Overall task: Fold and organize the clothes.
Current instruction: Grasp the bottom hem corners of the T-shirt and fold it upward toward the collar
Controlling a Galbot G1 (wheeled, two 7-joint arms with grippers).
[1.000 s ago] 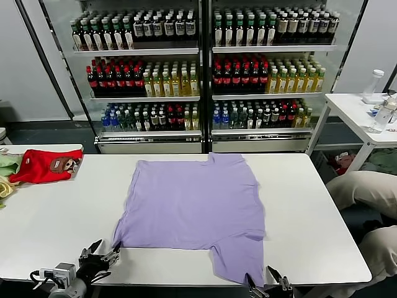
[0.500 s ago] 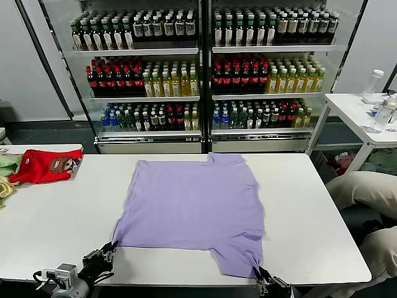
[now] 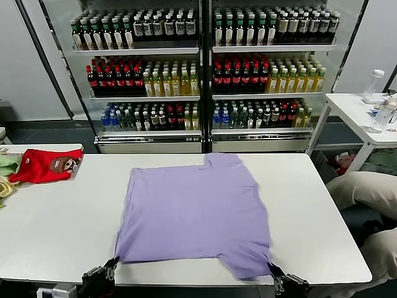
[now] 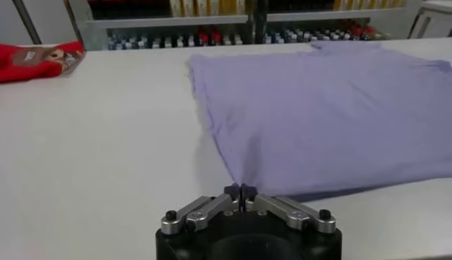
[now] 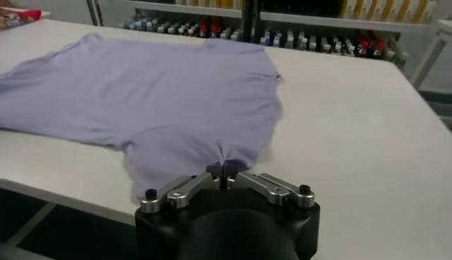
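Shirt [image 3: 189,214]: lavender tee lying flat, print side not showing, mid-worktop [image 3: 56,230], spread from the far edge almost to the near edge. One sleeve points to the far side, the other drapes toward the near right corner.

Left pincer [image 4: 240,192]: at the near edge, pressed together on the shirt's near left corner; cloth puckers into a small peak at the tips. Right pincer [image 5: 224,169]: at the near right, pinching the edge of the near sleeve, gathered in a fold between the tips.

Handling, judged: thin, soft knit, very light, no stiffness. It will sag and stretch between the two held points and crease wherever it is pulled. Drags readily over the smooth worktop, so a sideways tug shifts the whole piece. Not fragile.

Where to hold: hems and corners, as now; a pinch on a doubled edge should slip less than a single layer. Lift both points together and evenly, or the fold line will skew.

Red shirt [image 3: 43,166] lies far left, well apart.
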